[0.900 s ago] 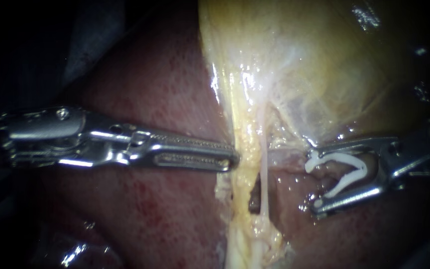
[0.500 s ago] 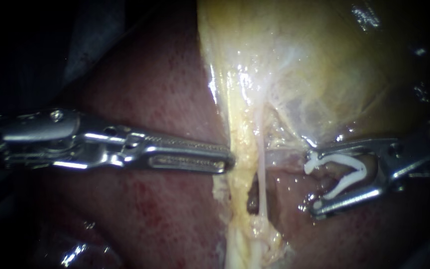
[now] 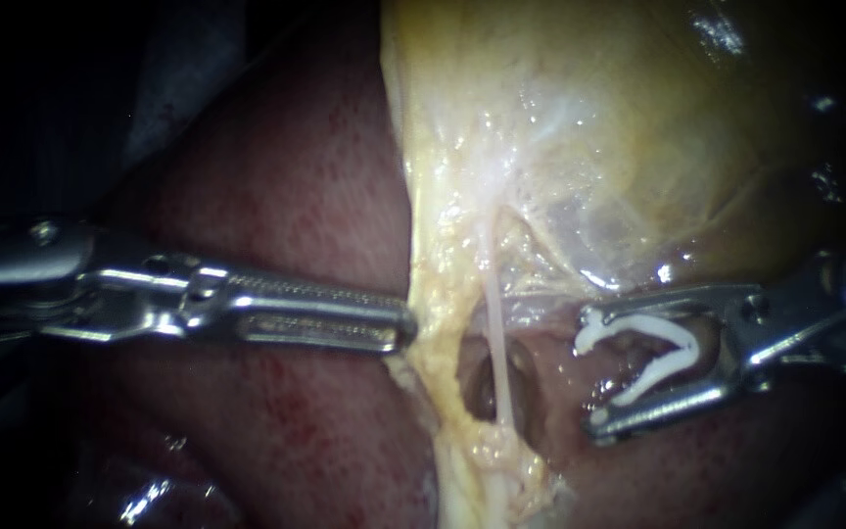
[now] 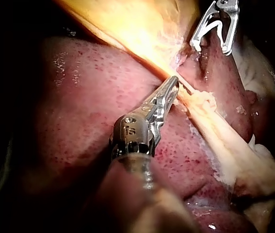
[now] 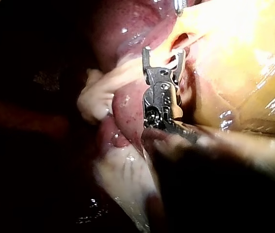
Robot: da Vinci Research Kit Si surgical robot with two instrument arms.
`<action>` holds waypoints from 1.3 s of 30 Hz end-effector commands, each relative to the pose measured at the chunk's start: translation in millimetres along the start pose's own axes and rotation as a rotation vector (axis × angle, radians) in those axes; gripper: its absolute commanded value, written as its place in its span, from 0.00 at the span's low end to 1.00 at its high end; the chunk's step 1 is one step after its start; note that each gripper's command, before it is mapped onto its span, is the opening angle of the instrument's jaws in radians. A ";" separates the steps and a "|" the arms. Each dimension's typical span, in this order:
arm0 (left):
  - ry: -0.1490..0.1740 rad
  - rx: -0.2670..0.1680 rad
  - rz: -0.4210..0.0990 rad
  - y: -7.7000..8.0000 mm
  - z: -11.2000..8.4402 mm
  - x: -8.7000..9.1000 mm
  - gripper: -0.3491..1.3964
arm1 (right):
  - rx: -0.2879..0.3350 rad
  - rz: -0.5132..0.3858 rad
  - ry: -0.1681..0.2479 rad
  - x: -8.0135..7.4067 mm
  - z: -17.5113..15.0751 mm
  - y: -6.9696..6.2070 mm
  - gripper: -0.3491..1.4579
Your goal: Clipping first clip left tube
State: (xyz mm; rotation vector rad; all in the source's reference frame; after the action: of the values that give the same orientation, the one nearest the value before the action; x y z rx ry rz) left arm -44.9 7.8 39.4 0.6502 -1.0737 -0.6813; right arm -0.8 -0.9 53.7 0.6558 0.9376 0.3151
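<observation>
A thin pale tube (image 3: 496, 343) runs down from the gallbladder (image 3: 589, 127) across a dark window in the tissue. Left of it lies a yellowish band of tissue (image 3: 433, 343). My left instrument (image 3: 399, 331) comes in flat from the left, its jaws shut on that band's edge and holding it leftward; the left wrist view shows the same grip (image 4: 173, 86). My right instrument (image 3: 589, 372) sits just right of the tube. Its jaws stand wide apart and carry a spread white clip (image 3: 658, 348), clear of the tube. The right wrist view shows its jaws (image 5: 164, 56) near the window.
Dark red liver (image 3: 286, 196) fills the area under and around both instruments. The gallbladder's yellow wall hangs above the tube. A pale stump of tissue (image 5: 96, 99) lies just below the left instrument's tip. The surroundings beyond the liver are dark.
My left instrument has drawn back to the left with the yellowish band, widening the window around the thin tube. My right instrument has edged left and slightly down toward the tube.
</observation>
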 end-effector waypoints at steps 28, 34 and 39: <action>0.002 0.003 0.002 -0.8 0.0 -0.1 0.22 | 0.032 0.086 -0.030 -3.3 9.0 -1.1 0.51; 0.002 0.003 0.002 -0.8 -0.1 -0.1 0.22 | 0.040 0.081 -0.036 -3.9 10.0 -0.6 0.51; 0.002 0.003 0.002 -0.8 -0.1 -0.1 0.22 | 0.036 0.081 -0.035 -3.9 10.6 -0.1 0.51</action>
State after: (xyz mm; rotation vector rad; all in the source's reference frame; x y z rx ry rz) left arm -45.0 7.4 38.7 0.6529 -1.0731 -0.6770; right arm 5.8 -7.0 60.6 0.7321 0.8860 0.3587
